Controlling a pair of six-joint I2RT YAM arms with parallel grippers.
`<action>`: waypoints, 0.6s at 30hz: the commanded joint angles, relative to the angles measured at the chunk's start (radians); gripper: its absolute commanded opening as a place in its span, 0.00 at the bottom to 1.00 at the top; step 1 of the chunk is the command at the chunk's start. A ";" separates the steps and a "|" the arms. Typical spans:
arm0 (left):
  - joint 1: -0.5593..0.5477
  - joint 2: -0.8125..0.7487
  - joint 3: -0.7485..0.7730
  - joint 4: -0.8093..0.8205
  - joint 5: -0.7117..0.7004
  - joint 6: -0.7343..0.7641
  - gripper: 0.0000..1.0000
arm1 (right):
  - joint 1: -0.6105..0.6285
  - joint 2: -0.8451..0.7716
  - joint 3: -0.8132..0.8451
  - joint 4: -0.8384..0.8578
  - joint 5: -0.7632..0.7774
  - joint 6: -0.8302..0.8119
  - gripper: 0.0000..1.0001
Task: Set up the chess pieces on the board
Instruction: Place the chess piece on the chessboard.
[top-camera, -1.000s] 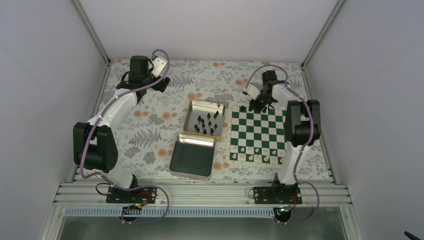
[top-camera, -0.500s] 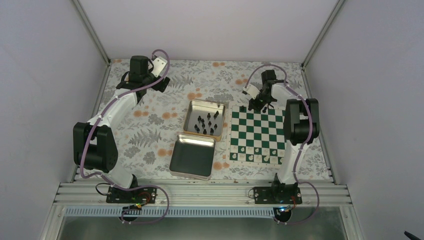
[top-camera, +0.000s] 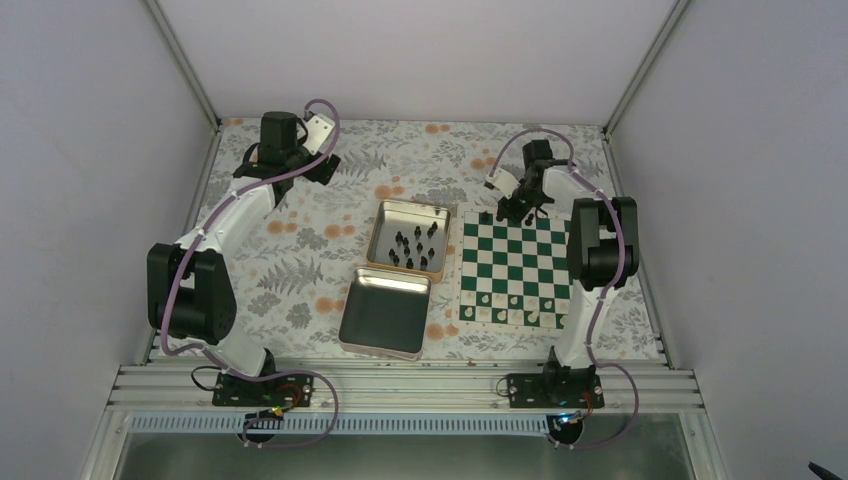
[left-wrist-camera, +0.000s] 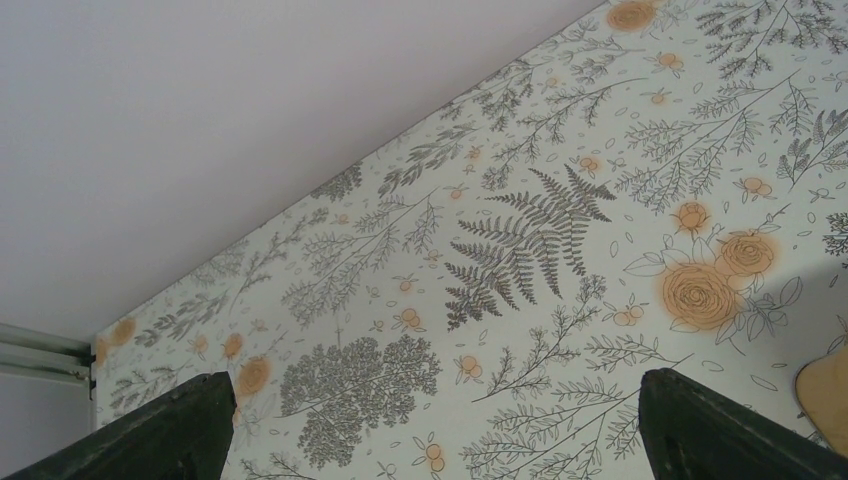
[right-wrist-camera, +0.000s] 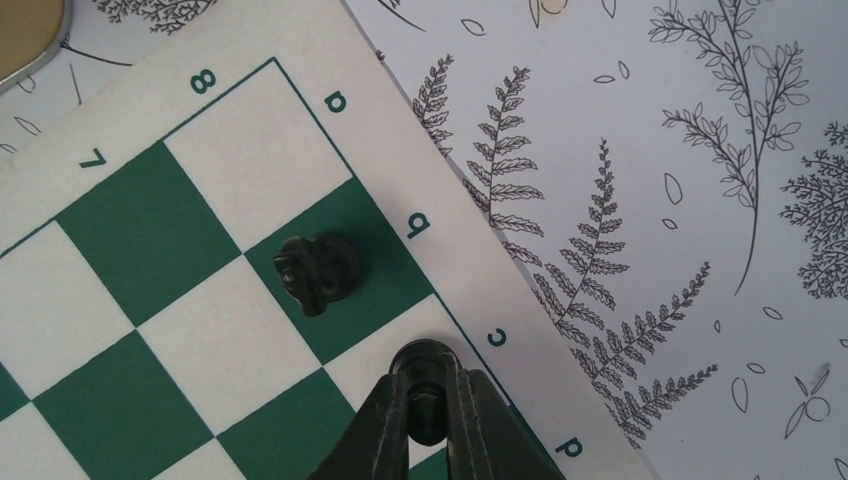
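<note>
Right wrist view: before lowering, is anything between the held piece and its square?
Nothing visible: the right pincer holds the chess piece over a bare white square; another piece stands on the adjacent green square.

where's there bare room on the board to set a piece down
The board's middle rows are bare, between the white pieces and the far row. The corner square beside the black piece is free too. Crowded: the near rows.

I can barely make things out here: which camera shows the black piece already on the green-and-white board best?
The right wrist view: the black piece sits large on a green edge square. The top external view shows it only as a dark speck at the board's far edge. The left wrist view shows only flowered cloth.
</note>
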 joint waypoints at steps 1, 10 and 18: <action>0.002 0.012 0.008 0.013 -0.005 0.006 1.00 | -0.007 -0.010 0.023 -0.019 -0.026 -0.008 0.07; 0.002 0.011 0.008 0.016 -0.008 0.006 1.00 | -0.007 -0.012 0.023 -0.033 -0.025 -0.011 0.04; 0.001 0.011 0.005 0.015 -0.008 0.009 1.00 | -0.008 0.002 0.029 -0.035 -0.019 -0.016 0.18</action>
